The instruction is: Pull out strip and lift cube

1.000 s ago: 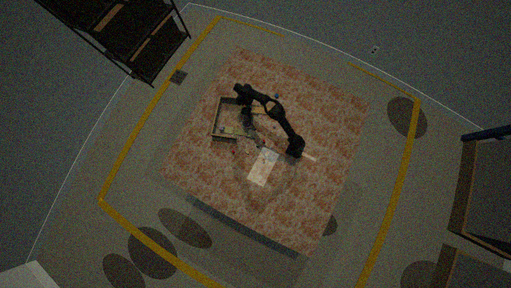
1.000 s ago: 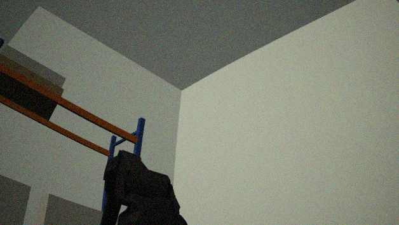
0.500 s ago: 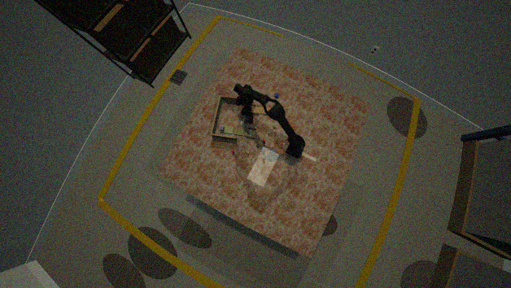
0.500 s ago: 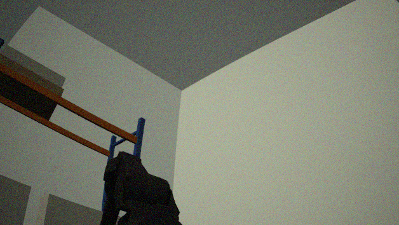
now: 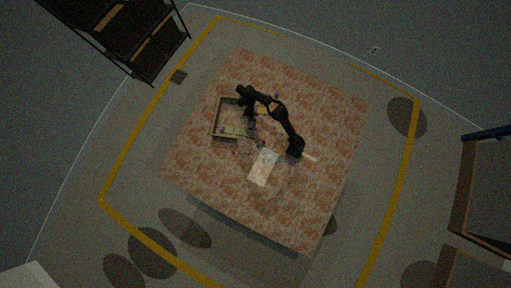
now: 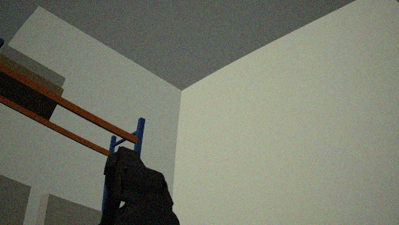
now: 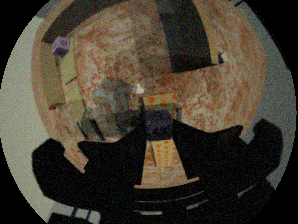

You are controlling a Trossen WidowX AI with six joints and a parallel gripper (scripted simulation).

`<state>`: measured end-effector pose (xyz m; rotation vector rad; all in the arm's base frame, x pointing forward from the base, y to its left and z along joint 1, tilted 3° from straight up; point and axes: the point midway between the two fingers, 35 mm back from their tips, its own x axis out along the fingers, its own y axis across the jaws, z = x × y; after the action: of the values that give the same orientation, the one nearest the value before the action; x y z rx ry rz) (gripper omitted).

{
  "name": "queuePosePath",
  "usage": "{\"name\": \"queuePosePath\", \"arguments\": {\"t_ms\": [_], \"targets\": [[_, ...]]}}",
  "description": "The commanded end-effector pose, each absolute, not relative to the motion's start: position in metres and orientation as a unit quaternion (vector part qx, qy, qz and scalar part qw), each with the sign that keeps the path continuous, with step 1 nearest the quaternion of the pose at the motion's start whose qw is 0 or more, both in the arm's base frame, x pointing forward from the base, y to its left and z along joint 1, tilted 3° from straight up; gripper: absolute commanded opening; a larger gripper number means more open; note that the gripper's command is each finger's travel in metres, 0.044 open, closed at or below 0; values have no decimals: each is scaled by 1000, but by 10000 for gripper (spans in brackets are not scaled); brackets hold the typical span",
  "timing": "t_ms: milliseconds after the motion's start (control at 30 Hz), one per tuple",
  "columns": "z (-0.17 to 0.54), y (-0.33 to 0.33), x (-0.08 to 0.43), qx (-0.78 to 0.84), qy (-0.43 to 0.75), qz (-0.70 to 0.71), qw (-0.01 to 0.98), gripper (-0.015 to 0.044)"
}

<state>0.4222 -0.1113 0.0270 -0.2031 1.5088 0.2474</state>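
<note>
My gripper (image 7: 157,121) is shut on a dark purple cube (image 7: 159,119), which sits between the fingertips in shadow. An orange-dotted strip (image 7: 164,154) (image 5: 261,110) shows below the cube and again beyond it in the wrist view. Whether the cube touches the strip is hard to tell. A second purple cube (image 7: 61,45) (image 5: 221,128) with a dark mark stands at the end of a pale strip (image 7: 70,65) (image 5: 229,130), by the tray's wall. A dark line crosses that pale strip. The face of the held cube is too dark to read.
A walled tray (image 7: 52,75) (image 5: 216,118) stands around the far side, with a dark wall near the gripper. A white sheet (image 5: 260,176) lies near the arm's base. A blue bit (image 5: 277,95) and red bits (image 5: 233,152) (image 5: 264,141) lie on the table. The exterior view shows only part of the arm.
</note>
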Motion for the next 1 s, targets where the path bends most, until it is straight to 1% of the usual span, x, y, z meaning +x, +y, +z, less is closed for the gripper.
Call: {"name": "queuePosePath", "arguments": {"t_ms": [0, 200, 400, 967], "targets": [[39, -109, 409, -93, 679, 110, 720, 0], [50, -104, 388, -92, 680, 109, 719, 0], [51, -102, 381, -92, 680, 109, 719, 0], [50, -88, 326, -92, 682, 110, 718, 0]]}}
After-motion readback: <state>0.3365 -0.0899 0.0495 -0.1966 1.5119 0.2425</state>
